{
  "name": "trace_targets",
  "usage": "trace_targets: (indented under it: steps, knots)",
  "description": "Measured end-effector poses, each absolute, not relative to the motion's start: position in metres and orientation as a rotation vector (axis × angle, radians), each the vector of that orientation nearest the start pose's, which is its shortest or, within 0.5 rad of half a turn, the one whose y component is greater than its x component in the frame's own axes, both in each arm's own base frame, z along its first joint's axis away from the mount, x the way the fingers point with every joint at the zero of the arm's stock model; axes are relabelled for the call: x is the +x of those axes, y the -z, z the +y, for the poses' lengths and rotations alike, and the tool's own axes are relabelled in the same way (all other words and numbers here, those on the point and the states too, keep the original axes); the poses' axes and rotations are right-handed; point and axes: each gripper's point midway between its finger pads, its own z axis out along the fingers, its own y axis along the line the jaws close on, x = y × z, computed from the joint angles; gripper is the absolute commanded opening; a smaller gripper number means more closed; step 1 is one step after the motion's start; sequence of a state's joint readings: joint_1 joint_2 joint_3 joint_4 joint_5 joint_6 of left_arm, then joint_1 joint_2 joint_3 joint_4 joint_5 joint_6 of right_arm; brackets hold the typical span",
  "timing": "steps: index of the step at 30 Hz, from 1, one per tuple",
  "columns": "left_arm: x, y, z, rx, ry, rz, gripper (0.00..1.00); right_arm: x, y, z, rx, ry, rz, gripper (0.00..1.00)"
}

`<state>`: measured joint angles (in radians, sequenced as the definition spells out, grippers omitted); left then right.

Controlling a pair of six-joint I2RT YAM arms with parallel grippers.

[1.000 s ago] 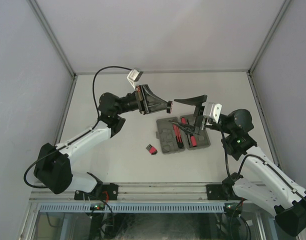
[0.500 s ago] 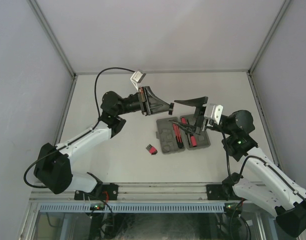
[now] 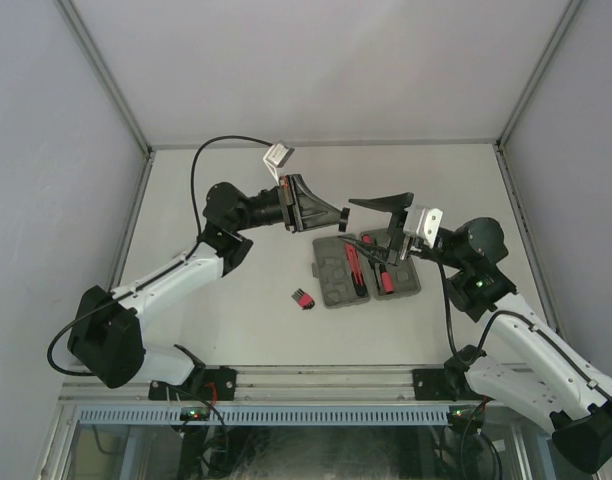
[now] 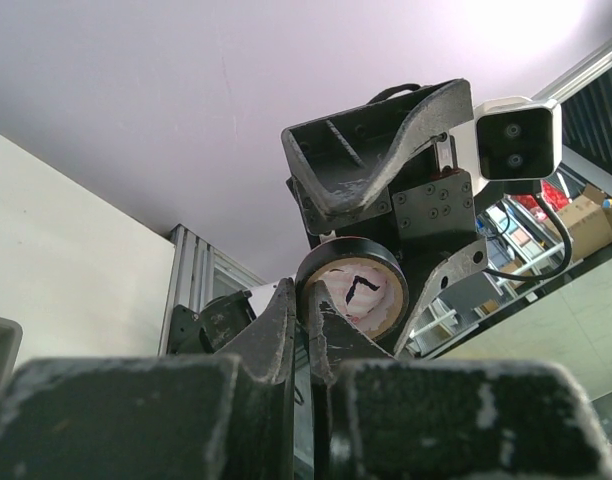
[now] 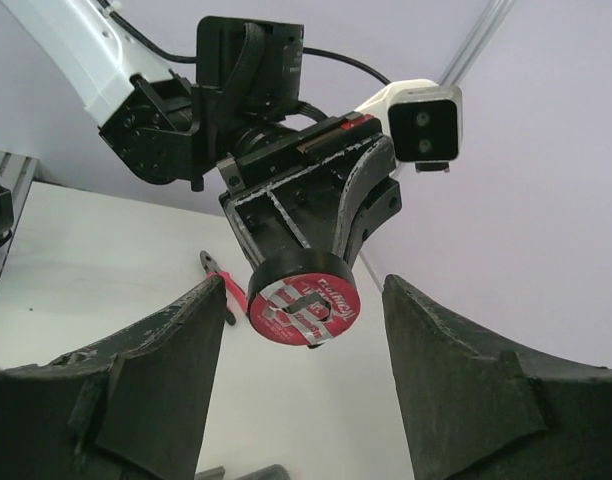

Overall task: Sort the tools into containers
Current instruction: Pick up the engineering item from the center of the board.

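A small black ring [image 3: 343, 216], a tape roll with a red label [image 5: 304, 302], hangs in the air above the table. My left gripper [image 3: 332, 214] is shut on its rim [image 4: 308, 300]. My right gripper [image 3: 356, 224] faces it, open, one finger on each side of the ring [image 5: 301, 290] with a gap on both sides. Below lies the grey tool case [image 3: 331, 282], open, with red-and-black tools [image 3: 354, 268] in its recesses. A red-black hex key set [image 3: 302, 298] lies on the table left of the case. Red-handled pliers [image 5: 220, 288] lie on the table behind the ring.
White table [image 3: 236, 270] with grey walls on three sides and a metal rail along the near edge [image 3: 286, 385]. The left arm's cable [image 3: 201, 160] loops above its wrist. Both arms meet above the case's far edge.
The left gripper has carried the ring slightly right, toward the right gripper. The right jaws have narrowed a little around it.
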<state>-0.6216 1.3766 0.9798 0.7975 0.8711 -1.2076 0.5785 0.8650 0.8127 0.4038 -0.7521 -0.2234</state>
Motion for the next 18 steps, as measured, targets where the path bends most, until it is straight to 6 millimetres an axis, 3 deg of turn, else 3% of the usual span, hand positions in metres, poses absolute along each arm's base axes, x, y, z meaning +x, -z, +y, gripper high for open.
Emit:
trace_targets:
  steps: [5, 15, 18]
  knots:
    - [0.207, -0.381, -0.344, 0.52, 1.986, 1.557, 0.0, 0.198, -0.387, 0.262, -1.087, -0.739, 0.855, 0.6]
    - [0.206, -0.381, -0.345, 0.523, 1.987, 1.558, 0.0, 0.199, -0.383, 0.262, -1.096, -0.738, 0.867, 0.38]
    - [0.206, -0.381, -0.345, 0.523, 1.987, 1.558, 0.06, 0.199, -0.383, 0.262, -1.096, -0.738, 0.866, 0.35]
